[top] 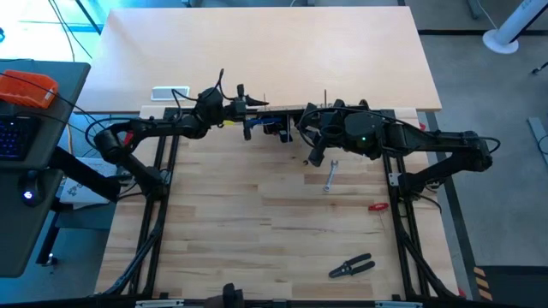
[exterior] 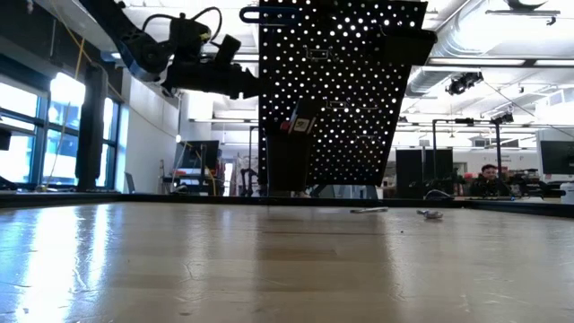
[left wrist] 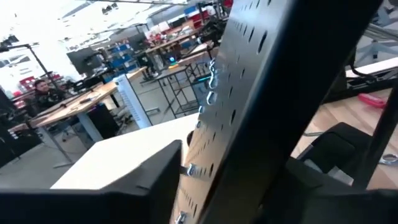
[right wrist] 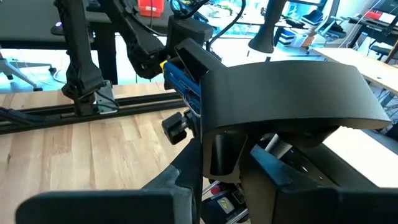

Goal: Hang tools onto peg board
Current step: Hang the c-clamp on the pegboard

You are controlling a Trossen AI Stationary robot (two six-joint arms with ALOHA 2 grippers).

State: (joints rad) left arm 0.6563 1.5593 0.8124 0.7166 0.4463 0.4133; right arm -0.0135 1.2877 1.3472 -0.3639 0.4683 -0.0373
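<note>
1. The peg board [exterior: 341, 90] is standing upright at upper centre of the low view, both grippers crowding its edges
2. The left gripper [top: 250, 106] is at its left side edge; jaws about half open around it
3. The right gripper [top: 310, 128] is steadying the board, its grip unclear; a silver wrench [top: 330, 175] and pliers [top: 351, 267] are waiting

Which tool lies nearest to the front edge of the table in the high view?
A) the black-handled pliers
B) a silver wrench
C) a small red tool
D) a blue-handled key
A: the black-handled pliers lie lowest, well past the silver wrench and the small red tool.
</note>
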